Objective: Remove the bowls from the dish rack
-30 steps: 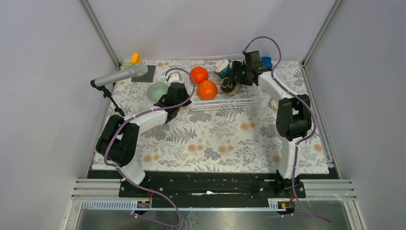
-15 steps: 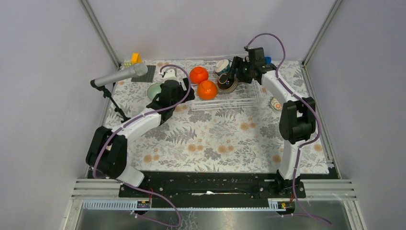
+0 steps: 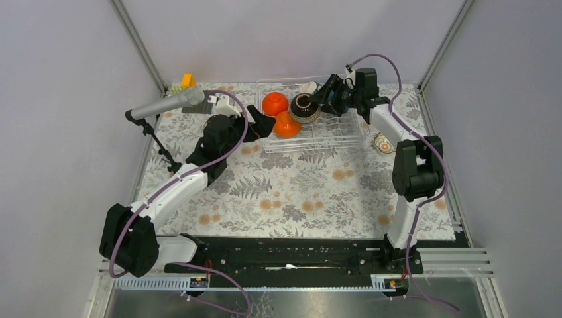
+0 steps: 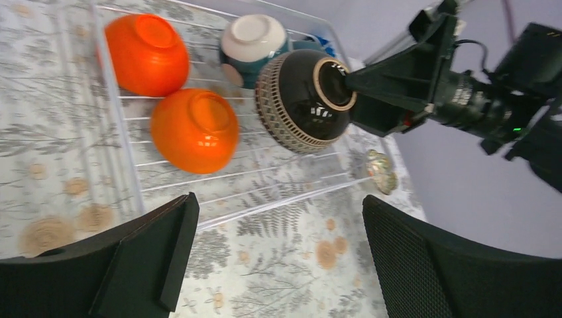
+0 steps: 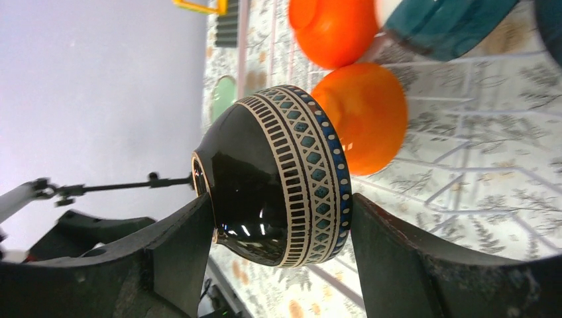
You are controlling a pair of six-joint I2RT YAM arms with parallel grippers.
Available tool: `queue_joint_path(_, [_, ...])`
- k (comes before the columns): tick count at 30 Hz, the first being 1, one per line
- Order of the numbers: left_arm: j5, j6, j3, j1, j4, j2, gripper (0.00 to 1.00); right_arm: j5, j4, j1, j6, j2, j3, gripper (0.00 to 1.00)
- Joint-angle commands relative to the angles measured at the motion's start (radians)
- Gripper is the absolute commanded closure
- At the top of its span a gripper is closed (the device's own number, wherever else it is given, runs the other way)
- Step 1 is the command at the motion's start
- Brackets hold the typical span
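The dish rack [image 3: 331, 130] stands at the back of the table. Two orange bowls [image 3: 275, 103] [image 3: 286, 124] lie upside down in its left part, with a teal bowl [image 3: 308, 87] behind them. My right gripper [image 3: 314, 105] is shut on a dark brown patterned bowl [image 5: 278, 179], held on its side above the rack, one finger on its foot and the other on its rim. At the rack's front left corner my left gripper [image 4: 278, 252] hangs open over the cloth, holding nothing. A pale green bowl [image 5: 224, 96] sits on the table left of the rack.
A small patterned dish [image 3: 382, 142] lies on the cloth right of the rack. A microphone on a stand [image 3: 166, 105] reaches in from the left. A yellow block [image 3: 188, 80] sits at the back left corner.
My left gripper has opened and risen by the rack's front left corner. My right gripper has lifted the dark bowl and carried it left.
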Motion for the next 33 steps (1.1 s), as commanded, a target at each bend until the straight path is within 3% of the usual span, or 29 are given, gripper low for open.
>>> queue_joint_path(1, [0.187,-0.130,-0.035,0.015,0.199,0.001,0.01,-0.180,0.229,0.000,0.163,-0.121,-0.042,0.54])
queue_joint_path(11, [0.344,-0.447,-0.102,0.028,0.570,0.099,0.03,-0.308,0.403,-0.011,0.331,-0.222,-0.146,0.55])
queue_joint_path(24, [0.440,-0.606,-0.120,0.031,0.904,0.222,0.10,-0.427,0.700,-0.011,0.559,-0.264,-0.293,0.56])
queue_joint_path(33, [0.457,-0.686,-0.098,0.030,1.032,0.287,0.17,-0.435,0.750,-0.011,0.593,-0.242,-0.323,0.56])
